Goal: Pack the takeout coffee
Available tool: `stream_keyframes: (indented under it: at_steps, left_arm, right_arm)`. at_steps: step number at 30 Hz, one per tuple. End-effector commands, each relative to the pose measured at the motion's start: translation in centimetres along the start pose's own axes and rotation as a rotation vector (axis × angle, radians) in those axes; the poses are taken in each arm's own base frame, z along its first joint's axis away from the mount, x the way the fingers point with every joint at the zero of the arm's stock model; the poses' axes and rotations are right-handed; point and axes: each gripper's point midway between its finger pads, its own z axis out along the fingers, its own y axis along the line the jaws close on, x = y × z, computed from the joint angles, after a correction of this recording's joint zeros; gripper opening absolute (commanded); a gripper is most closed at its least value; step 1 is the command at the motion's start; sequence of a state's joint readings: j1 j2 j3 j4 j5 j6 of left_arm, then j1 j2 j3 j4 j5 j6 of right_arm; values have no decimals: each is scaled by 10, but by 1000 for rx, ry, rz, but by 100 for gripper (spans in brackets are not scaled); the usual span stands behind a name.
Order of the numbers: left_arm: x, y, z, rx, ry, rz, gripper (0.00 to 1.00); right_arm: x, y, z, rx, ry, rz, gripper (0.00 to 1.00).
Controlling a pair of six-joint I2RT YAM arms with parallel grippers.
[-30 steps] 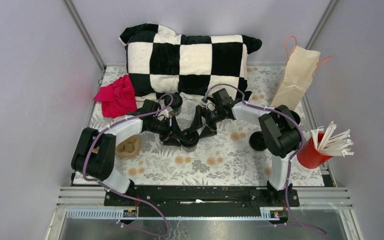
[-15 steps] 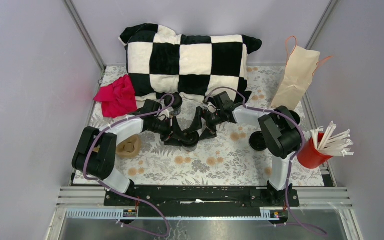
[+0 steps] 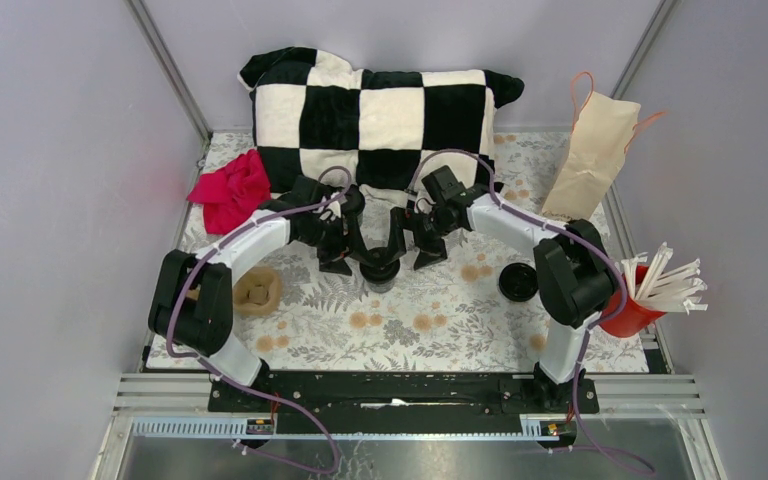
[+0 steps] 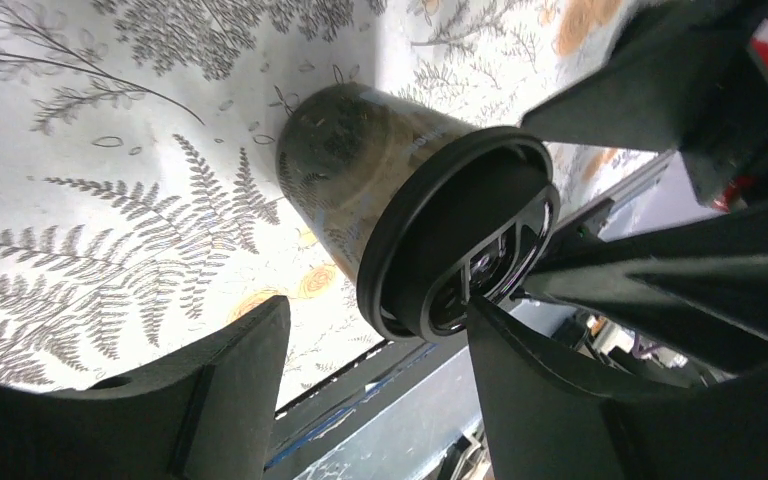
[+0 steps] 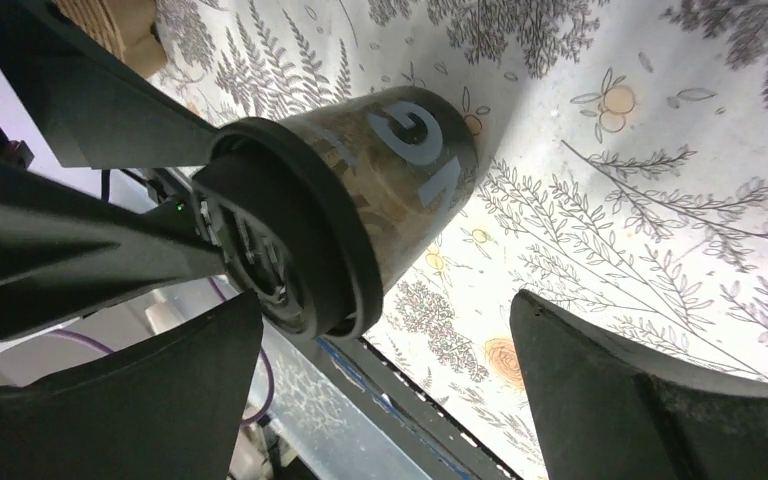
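Opened wider than a second ago: left claw [image 4: 378, 330] and right claw [image 5: 385, 310], both loose around one black cup [image 3: 380, 272] mid-picture, holding nothing. Let go, so not packed yet. Saw from above the other cup [image 3: 518, 282] by the pillow and brown carrier [image 3: 258, 292] lower left. Saw white letters [image 5: 422, 150] only up close.

A lab robot booth: plain grey walls [image 3: 60, 150], aluminium rails [image 3: 150, 392], floral-clothed table [image 3: 440, 335]

Cup [image 3: 380, 270] between left gripper [image 3: 348, 250] and right gripper [image 3: 413, 245], pillow [image 3: 380, 115] behind
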State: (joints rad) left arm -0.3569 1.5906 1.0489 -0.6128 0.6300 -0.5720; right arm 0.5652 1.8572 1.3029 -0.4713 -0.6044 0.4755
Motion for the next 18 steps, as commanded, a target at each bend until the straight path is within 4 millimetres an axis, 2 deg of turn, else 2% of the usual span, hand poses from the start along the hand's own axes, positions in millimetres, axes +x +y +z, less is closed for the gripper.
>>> stream_keyframes:
  at_steps: [1,5,8,10,11,14,16,18]
  left_arm:
    - [-19,-6,-20,-63,-85,60,70]
    - [-21,-24,-37,-36,-113,90,76]
    - [-21,-20,-58,-115,-174,98,78]
    - [-26,-8,-84,-243,-283,98,86]
    - [-29,-5,-104,-299,-359,97,91]
    - [-37,4,-153,-425,-554,59,98]
    - [-40,2,-175,-440,-658,51,99]
    - [-42,-3,-188,-432,-717,52,99]
  right_arm:
    - [-14,23,-40,58,-84,-140,100]
    - [-25,26,-51,118,-108,-195,100]
    - [-31,31,-54,226,-100,-271,100]
    - [-32,36,-50,309,-97,-299,100]
    - [-30,37,-48,352,-91,-309,100]
    - [-26,45,-39,444,-88,-346,100]
    - [-24,49,-33,488,-86,-359,100]
    - [-24,46,-26,541,-75,-384,100]
